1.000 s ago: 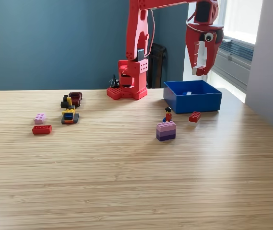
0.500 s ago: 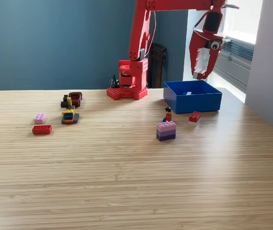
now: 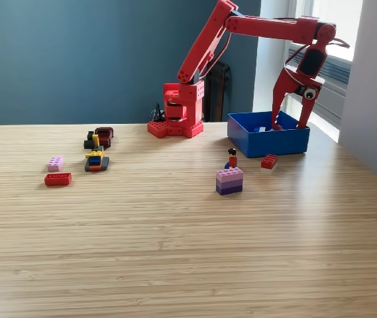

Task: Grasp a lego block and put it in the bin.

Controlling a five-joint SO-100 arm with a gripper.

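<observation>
**One red arm reaching into the blue bin on a wooden table**

Several lego pieces lie scattered on the light wooden table (image 3: 175, 252), whose near half is bare. Nearest on the exterior view's right stands a stacked pink-and-purple block (image 3: 229, 181); just behind it is a small lego figure (image 3: 232, 158), and a red brick (image 3: 269, 161) lies close to the front wall of the bin. Toward the table's left edge in the exterior view, a flat red brick (image 3: 57, 179) rests just in front of a pink brick (image 3: 55, 163). Farther in, a small cluster of yellow, blue and black pieces (image 3: 96, 159) sits in front of a dark red-and-black piece (image 3: 101, 137).

Near the table's far right corner sits the bright blue bin (image 3: 268, 140), open-topped with low walls. The gripper (image 3: 288, 124) hangs down into it, its two fingers spread apart with daylight between them and nothing visible held; the tips drop behind the bin's rim. The arm's red base (image 3: 178, 112) stands at the far edge, left of the bin.
</observation>
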